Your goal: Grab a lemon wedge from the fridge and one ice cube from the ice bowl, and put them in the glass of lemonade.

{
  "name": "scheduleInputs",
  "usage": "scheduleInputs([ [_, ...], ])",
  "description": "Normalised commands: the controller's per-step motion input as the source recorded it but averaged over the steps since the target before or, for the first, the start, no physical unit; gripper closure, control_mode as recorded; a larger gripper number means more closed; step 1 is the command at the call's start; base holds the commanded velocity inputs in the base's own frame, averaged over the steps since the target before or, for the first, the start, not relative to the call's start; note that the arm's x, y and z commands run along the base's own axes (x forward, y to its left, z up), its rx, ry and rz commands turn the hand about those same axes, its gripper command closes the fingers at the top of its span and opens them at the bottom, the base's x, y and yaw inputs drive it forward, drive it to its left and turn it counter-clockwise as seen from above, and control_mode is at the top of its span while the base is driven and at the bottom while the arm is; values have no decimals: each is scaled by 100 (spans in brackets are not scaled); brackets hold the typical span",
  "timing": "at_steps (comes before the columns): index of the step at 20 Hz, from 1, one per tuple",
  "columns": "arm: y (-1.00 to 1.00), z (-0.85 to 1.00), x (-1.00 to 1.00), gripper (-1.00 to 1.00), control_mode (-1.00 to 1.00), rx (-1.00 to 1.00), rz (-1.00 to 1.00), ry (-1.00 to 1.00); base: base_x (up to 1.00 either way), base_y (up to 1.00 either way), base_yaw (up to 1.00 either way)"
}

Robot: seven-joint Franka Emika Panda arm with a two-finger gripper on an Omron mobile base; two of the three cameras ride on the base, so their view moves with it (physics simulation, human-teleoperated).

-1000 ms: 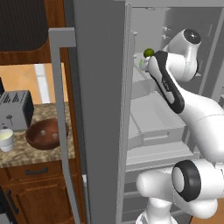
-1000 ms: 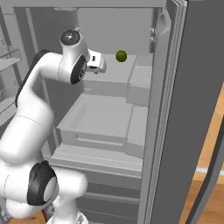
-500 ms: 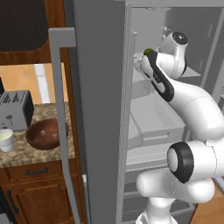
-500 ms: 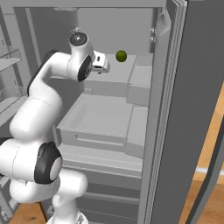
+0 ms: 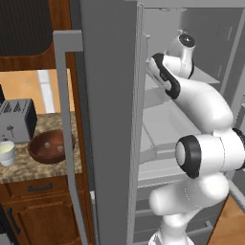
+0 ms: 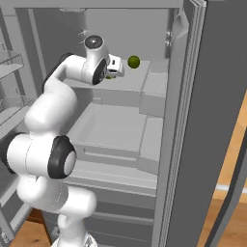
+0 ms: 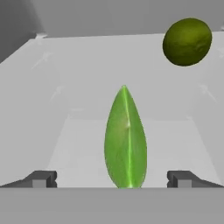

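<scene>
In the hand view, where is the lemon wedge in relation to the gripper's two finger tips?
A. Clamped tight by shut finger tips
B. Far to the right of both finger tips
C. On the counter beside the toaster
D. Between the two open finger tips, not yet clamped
D: the lemon wedge stands on the fridge shelf midway between the wide-apart tips of the gripper, with a clear gap on each side; the round whole green fruit lies farther back to the right.

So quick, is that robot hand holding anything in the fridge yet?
Hand: open, holding nothing; the lemon wedge sits between its fingertips, not yet gripped.
</scene>
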Motion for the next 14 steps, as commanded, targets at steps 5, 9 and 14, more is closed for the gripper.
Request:
scheduleInputs([
  [5, -15, -7, 47, -100, -100, 0, 0, 2, 0, 0, 0],
  [9, -3, -16, 30, -100, -100, 0, 0, 5, 0, 0, 0],
  [14, 0, -33, 0, 100, -100, -6, 1, 9, 0, 0, 0],
])
